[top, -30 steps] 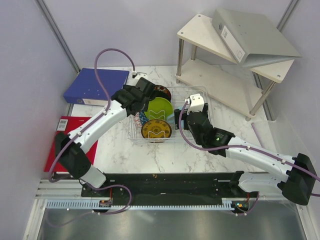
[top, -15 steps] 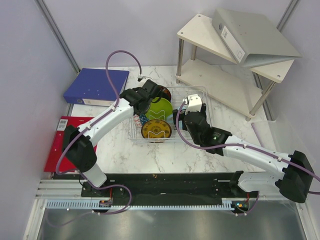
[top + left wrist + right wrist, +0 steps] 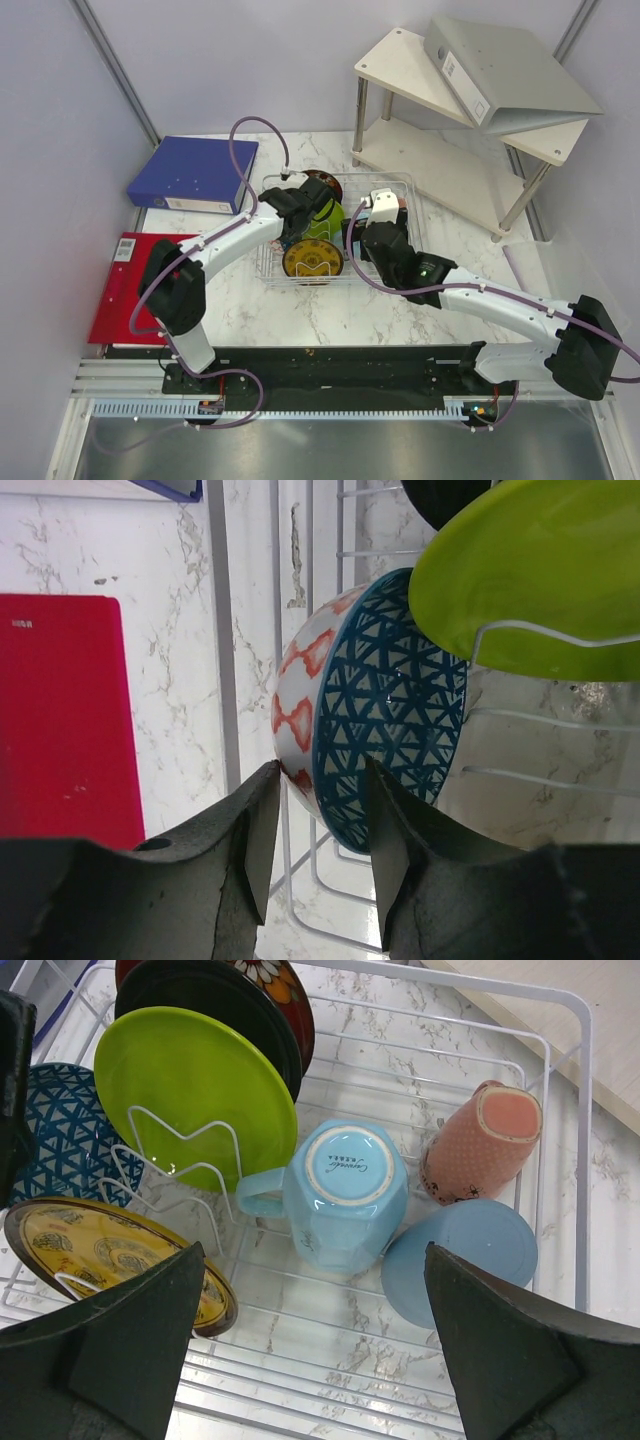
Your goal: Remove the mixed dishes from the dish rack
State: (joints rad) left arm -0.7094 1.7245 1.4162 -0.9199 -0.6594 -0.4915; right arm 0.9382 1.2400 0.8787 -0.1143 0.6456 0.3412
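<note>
Left fingers [image 3: 250, 860] advanced, now closing on blue dish [image 3: 390, 720] | right fingers [image 3: 500, 1360] wide, empty

Your wire rack [image 3: 583, 1160] holds a green plate [image 3: 190, 1095], black plate [image 3: 230, 1010] and floral plate [image 3: 282, 985] on edge, a yellow plate [image 3: 110, 1255] leaning nearest you, a blue-patterned bowl [image 3: 390, 740] on edge and an upturned mug [image 3: 345, 1195].

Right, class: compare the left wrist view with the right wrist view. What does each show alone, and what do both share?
Only left wrist: the red folder, the orange-and-white outside of the blue patterned dish, and the left gripper closing on its rim. Only right wrist: the upturned light-blue mug, the pink cup on its side, a blue disc, the yellow patterned plate, the dark floral plate. Both: the blue patterned dish, the lime green plate, the wire dish rack.
</note>
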